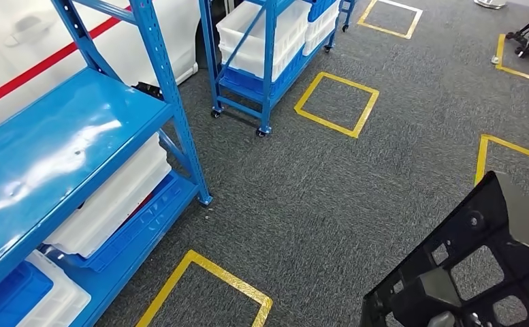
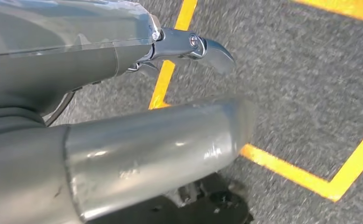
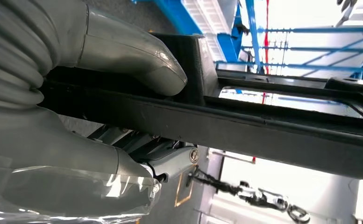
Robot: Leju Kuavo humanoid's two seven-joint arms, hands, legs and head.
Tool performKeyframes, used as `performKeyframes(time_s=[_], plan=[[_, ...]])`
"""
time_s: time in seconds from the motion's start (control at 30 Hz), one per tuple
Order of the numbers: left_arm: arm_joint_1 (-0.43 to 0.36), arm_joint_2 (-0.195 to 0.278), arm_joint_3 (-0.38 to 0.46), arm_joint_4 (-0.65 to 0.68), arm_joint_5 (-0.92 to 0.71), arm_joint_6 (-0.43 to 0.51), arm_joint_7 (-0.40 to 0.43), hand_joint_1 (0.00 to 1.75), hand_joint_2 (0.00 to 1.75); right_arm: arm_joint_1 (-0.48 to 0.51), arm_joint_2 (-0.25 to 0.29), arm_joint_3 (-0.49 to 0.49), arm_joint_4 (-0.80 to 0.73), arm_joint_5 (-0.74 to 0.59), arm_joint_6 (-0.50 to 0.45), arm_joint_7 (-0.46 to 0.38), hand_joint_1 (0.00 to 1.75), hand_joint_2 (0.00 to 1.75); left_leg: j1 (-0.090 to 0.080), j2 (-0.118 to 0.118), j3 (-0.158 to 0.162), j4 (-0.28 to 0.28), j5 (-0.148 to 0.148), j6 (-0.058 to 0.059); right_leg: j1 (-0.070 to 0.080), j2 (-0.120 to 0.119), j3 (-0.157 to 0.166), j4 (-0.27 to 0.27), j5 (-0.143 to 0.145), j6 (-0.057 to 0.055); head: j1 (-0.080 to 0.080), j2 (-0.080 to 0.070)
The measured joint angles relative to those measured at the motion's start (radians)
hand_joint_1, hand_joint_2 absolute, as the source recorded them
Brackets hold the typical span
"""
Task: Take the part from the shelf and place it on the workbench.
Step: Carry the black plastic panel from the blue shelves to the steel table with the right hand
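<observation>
A blue shelf (image 1: 77, 136) is seen along the left of the head view, its glossy middle board bare, and a second blue shelf on castors (image 1: 268, 61) is seen farther back. On the lower board of the near shelf a white bin (image 1: 111, 197) is set on a blue tray (image 1: 139, 225), with a white crate lined in blue (image 1: 30, 293) beside it at the board's near end; what lies in them cannot be told. White bins (image 1: 261, 30) are stacked in the far shelf. The grey carpet floor (image 1: 357, 177) is marked with yellow tape squares (image 1: 336, 102). The black part (image 1: 472, 266), a pierced moulded panel, is held off the shelf at the lower right of the head view, above the floor. In the right wrist view the right hand (image 3: 123, 107) is clamped on the part's edge, the thumb laid on one face and the fingers (image 3: 165, 156) pressed against the other. In the left wrist view the left hand (image 2: 160, 116) hangs over the floor, its fingers (image 2: 202, 46) released and nothing held in them.
</observation>
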Motion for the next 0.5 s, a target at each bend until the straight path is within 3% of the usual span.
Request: performKeyframes(time_s=[0.07,0.1,0.13,0.2,0.27,0.33,0.37,0.4,0.43,0.5], plan=[[0.004,0.000,0.000,0.000,0.000,0.000,0.000,0.00,0.00,-0.002,0.000,-0.013,0.003,-0.002,0.009,-0.001,1.75,1.75,-0.005,0.028,-0.001,0.000,0.000,0.003,-0.003,-0.031,-0.059,0.120,-0.053,0.005,0.003,0.000],[0.004,0.000,0.000,0.000,0.000,0.000,0.000,0.00,0.00,-0.001,0.000,-0.019,0.005,-0.003,0.012,-0.001,1.75,1.75,-0.006,0.042,-0.001,0.000,-0.001,0.003,-0.004,-0.037,-0.074,0.152,-0.058,0.007,0.003,0.000],[0.004,0.000,0.000,0.000,0.000,0.000,0.000,0.00,0.00,-0.001,0.000,-0.023,0.006,-0.003,0.014,-0.001,1.75,1.75,-0.007,0.055,-0.001,0.001,-0.003,0.002,-0.006,-0.041,-0.070,0.147,-0.044,0.007,0.003,0.000],[0.002,-0.001,0.000,0.000,0.000,-0.001,0.000,0.00,0.00,0.000,0.000,-0.032,0.008,-0.003,0.020,-0.001,1.75,1.75,-0.008,0.079,0.005,0.001,-0.008,-0.001,-0.005,-0.065,-0.006,0.035,0.016,0.002,0.004,0.000],[0.001,-0.002,0.000,0.000,-0.001,-0.002,0.000,0.00,0.00,-0.001,0.000,-0.037,0.008,-0.002,0.025,-0.001,1.75,1.75,-0.012,0.098,0.012,0.001,-0.015,-0.010,0.005,-0.112,0.062,-0.086,0.052,-0.008,0.003,0.000],[0.000,-0.002,0.000,0.000,-0.001,-0.002,0.001,0.00,0.00,-0.002,0.000,-0.039,0.008,-0.001,0.027,-0.001,1.75,1.75,-0.016,0.116,0.019,0.000,-0.021,-0.019,0.014,-0.127,0.077,-0.120,0.051,-0.019,0.002,0.000],[-0.001,-0.002,0.000,0.000,-0.001,-0.002,0.001,0.00,0.00,-0.001,0.000,-0.041,0.007,-0.001,0.027,-0.002,1.75,1.75,-0.016,0.127,0.024,-0.002,-0.023,-0.024,0.014,-0.112,0.076,-0.123,0.054,-0.024,0.001,0.000],[-0.002,-0.003,0.000,0.000,0.000,-0.002,0.001,0.00,0.00,0.001,0.000,-0.042,0.007,0.000,0.027,-0.002,1.75,1.75,-0.014,0.127,0.027,0.000,-0.027,-0.029,0.012,-0.100,0.076,-0.127,0.056,-0.029,0.001,0.000],[-0.003,-0.003,0.000,0.000,0.000,-0.002,0.001,0.00,0.00,0.001,0.000,-0.043,0.007,0.002,0.026,-0.002,1.75,1.75,-0.013,0.112,0.026,0.011,-0.039,-0.033,0.009,-0.088,0.077,-0.131,0.060,-0.036,0.000,0.000],[-0.001,-0.003,0.000,0.000,-0.001,-0.002,0.001,0.00,0.00,0.001,0.000,-0.045,0.007,0.010,0.022,-0.002,1.75,1.75,-0.008,0.054,-0.007,0.093,-0.093,-0.038,0.003,-0.065,0.079,-0.137,0.066,-0.046,-0.003,0.000]])
